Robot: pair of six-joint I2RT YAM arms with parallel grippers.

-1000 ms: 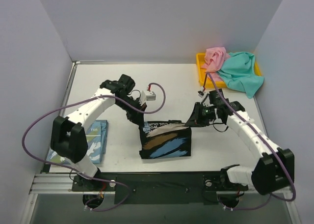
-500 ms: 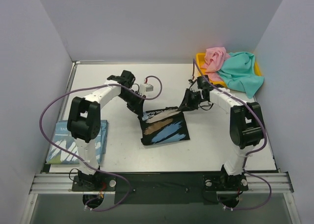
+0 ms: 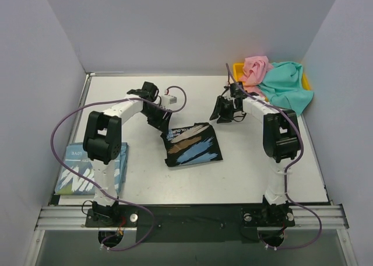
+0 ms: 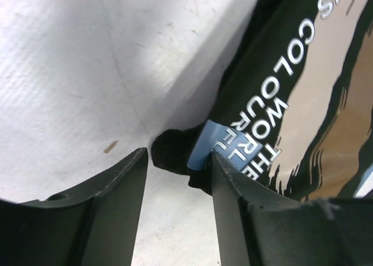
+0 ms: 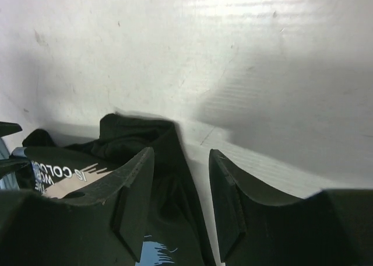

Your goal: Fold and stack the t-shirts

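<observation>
A folded black t-shirt (image 3: 191, 144) with white lettering and a brown-and-blue print lies flat mid-table. My left gripper (image 3: 164, 122) is open at its back left corner; in the left wrist view that corner of the black t-shirt (image 4: 274, 97) lies loose just ahead of the gripper (image 4: 178, 178), against the right finger. My right gripper (image 3: 221, 112) is open just off the back right corner, and the black t-shirt (image 5: 137, 139) shows under and beyond its left finger in the right wrist view, gripper (image 5: 182, 161). A folded light blue t-shirt (image 3: 93, 168) lies at front left. Pink t-shirt (image 3: 255, 67) and teal t-shirt (image 3: 285, 86) are heaped at back right.
A yellow tray (image 3: 237, 71) holds the pink and teal heap in the back right corner, the teal cloth hanging over its front rim. Purple cables loop from both arms. Grey walls close in the table on three sides.
Both grippers have opened and let go of the black t-shirt. It has dropped flat onto the table, further back than a second ago. Both arms have folded back toward the far side.
</observation>
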